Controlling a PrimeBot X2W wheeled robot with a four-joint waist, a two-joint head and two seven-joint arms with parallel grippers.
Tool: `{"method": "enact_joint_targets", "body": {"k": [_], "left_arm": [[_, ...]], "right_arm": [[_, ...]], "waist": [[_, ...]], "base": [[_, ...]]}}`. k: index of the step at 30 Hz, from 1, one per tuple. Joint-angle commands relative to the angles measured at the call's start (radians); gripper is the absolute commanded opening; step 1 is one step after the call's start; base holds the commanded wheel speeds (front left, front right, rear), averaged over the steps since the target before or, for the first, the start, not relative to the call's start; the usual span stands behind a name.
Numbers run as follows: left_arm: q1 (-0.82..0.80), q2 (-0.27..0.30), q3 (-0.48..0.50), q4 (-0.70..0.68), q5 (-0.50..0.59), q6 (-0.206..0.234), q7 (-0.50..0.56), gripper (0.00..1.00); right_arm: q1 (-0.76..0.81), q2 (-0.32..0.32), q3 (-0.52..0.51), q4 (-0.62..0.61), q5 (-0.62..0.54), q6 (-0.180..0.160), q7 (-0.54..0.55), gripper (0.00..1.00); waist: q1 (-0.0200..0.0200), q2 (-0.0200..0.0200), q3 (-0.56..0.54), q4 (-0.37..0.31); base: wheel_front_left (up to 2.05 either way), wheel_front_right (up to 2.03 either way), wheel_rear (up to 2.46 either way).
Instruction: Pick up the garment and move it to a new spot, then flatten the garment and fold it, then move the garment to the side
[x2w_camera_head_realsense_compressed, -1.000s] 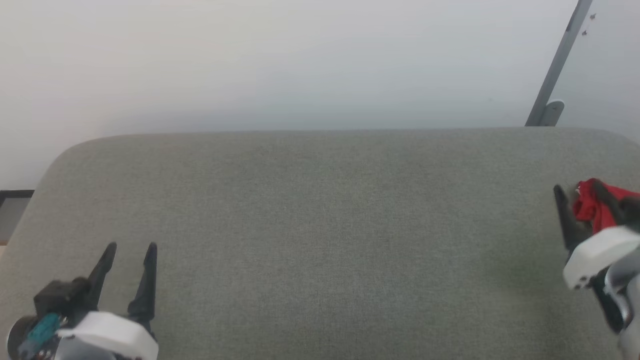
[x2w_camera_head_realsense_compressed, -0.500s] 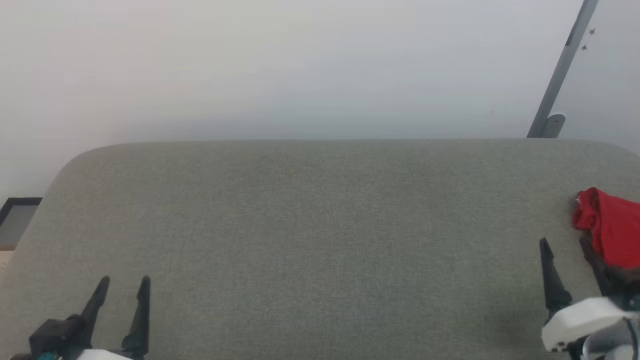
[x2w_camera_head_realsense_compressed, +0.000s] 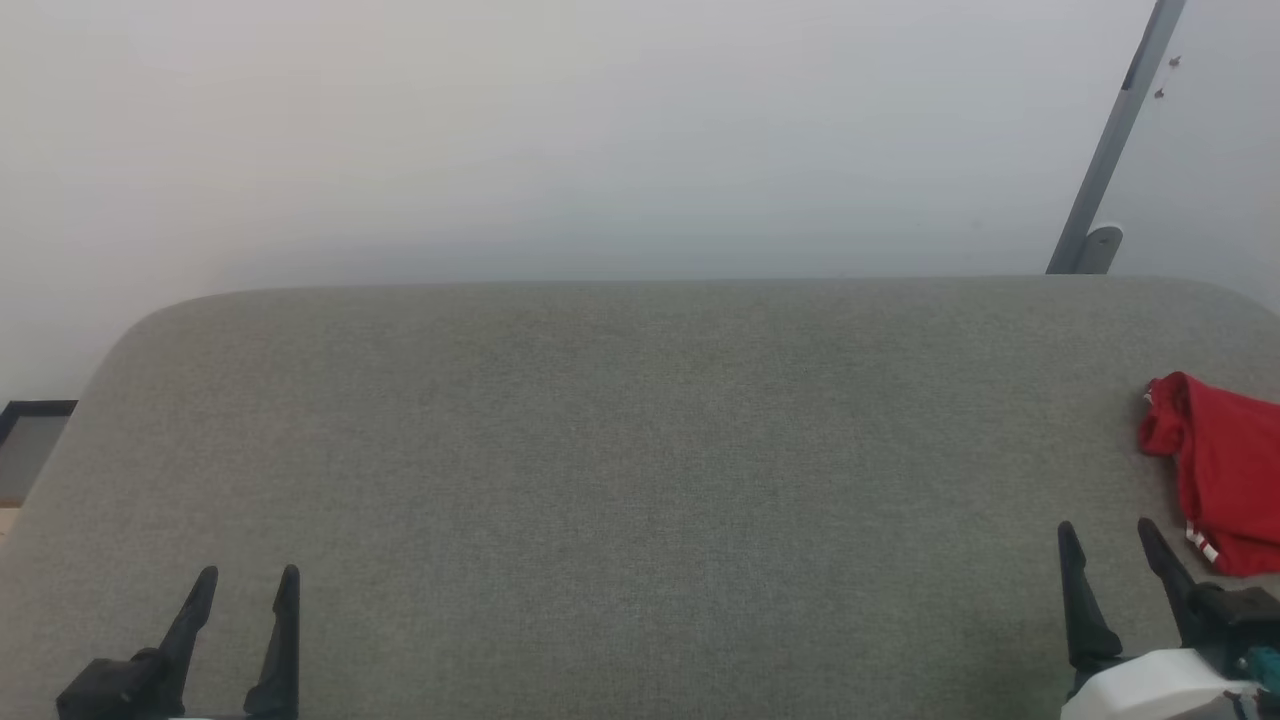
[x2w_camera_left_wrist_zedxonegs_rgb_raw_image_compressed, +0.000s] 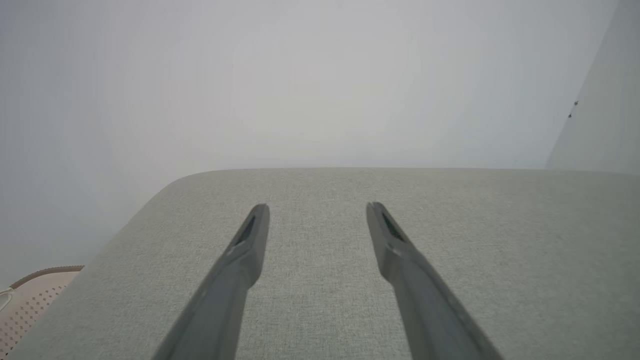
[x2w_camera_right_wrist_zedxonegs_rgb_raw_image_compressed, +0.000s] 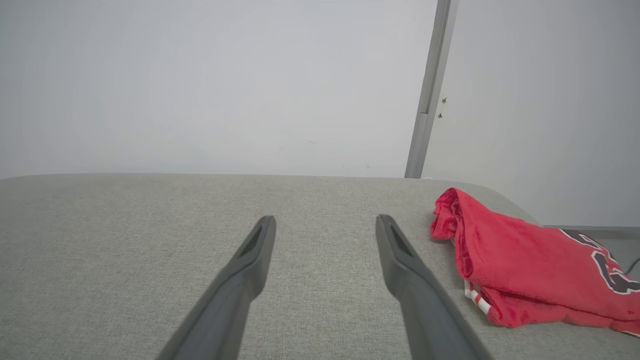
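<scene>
The shirt (x2w_camera_head_realsense_compressed: 1215, 470) lies bunched at the right edge of the head frame on the grey cushion (x2w_camera_head_realsense_compressed: 600, 450). It is doubled over on itself, with a rolled red lump at its upper left end and a bit of white striped trim along its lower edge. My right gripper (x2w_camera_head_realsense_compressed: 1105, 526) sits at the lower right, just beside the shirt and not touching it, jaws spread with nothing between them. My left gripper (x2w_camera_head_realsense_compressed: 249, 571) is at the lower left, well apart from the shirt, jaws likewise spread and empty.

I judge the cloth light, soft and limp. It will sag and trail rather than lift as one piece, and a shallow pinch may catch only the top layer. I would take hold at the rolled lump, where the fabric stands proud of the cushion, closing on several layers at once.
</scene>
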Motion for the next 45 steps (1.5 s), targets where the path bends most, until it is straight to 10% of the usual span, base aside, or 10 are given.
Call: {"method": "enact_joint_targets", "body": {"k": [1, 26, 27, 45], "left_arm": [[0.008, -0.008, 0.008, 0.001, 0.008, -0.008, -0.004, 1.0], [-0.003, -0.083, 0.078, -0.015, 0.044, -0.039, -0.005, 1.0], [-0.001, -0.083, 0.078, -0.014, 0.048, -0.041, 0.0, 0.0], [-0.048, -0.138, 0.082, 0.039, -0.201, -0.049, 0.079, 0.0]], "right_arm": [[0.009, 0.007, -0.002, -0.007, -0.006, -0.002, -0.003, 1.0], [0.016, 0.02, 0.006, -0.032, -0.02, -0.002, 0.022, 1.0], [0.008, 0.017, 0.004, -0.031, -0.017, 0.0, 0.023, 0.0], [-0.016, 0.038, 0.002, -0.003, 0.273, 0.0, 0.097, 0.0]], "waist": [[0.0, 0.0, 0.0, -0.001], [0.0, 0.0, -0.003, 0.005], [0.0, 0.0, -0.003, 0.005], [0.0, 0.0, 0.008, 0.002]], "base": [[0.0, 0.0, 0.0], [0.0, 0.0, 0.0], [0.0, 0.0, 0.0], [0.0, 0.0, 0.0]]}}
